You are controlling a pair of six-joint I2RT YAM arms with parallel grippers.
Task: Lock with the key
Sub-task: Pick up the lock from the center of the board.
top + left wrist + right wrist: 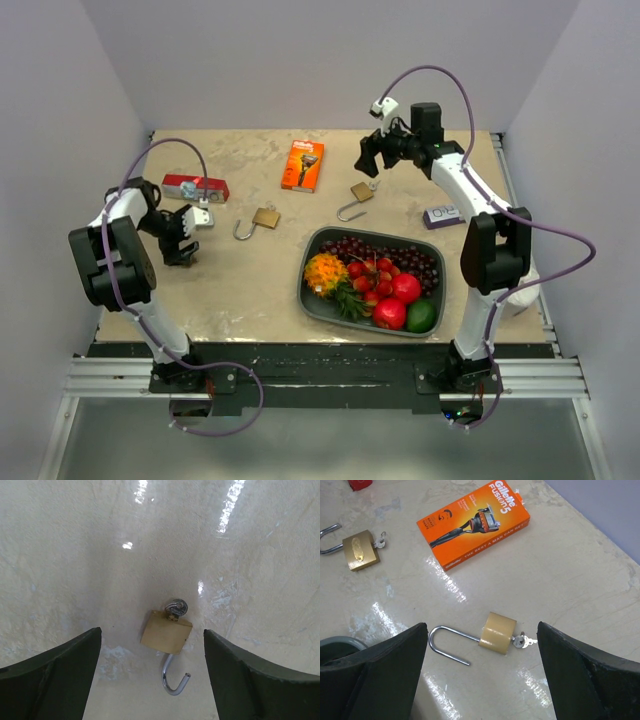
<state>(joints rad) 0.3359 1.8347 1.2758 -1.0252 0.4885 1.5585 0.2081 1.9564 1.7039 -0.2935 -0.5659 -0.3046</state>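
Three brass padlocks lie on the table with their shackles swung open and a key in each. The left padlock has its key at the far end and its shackle towards my left gripper. That gripper is open and low over the table, with nothing held. The right padlock lies on its side with its key pointing right and its shackle pointing left. My right gripper hangs open above it and holds nothing.
An orange razor box lies at the back centre. A red packet is near the left arm. A grey tray of fruit sits in front of the right padlock. A small purple and white item lies by the right arm.
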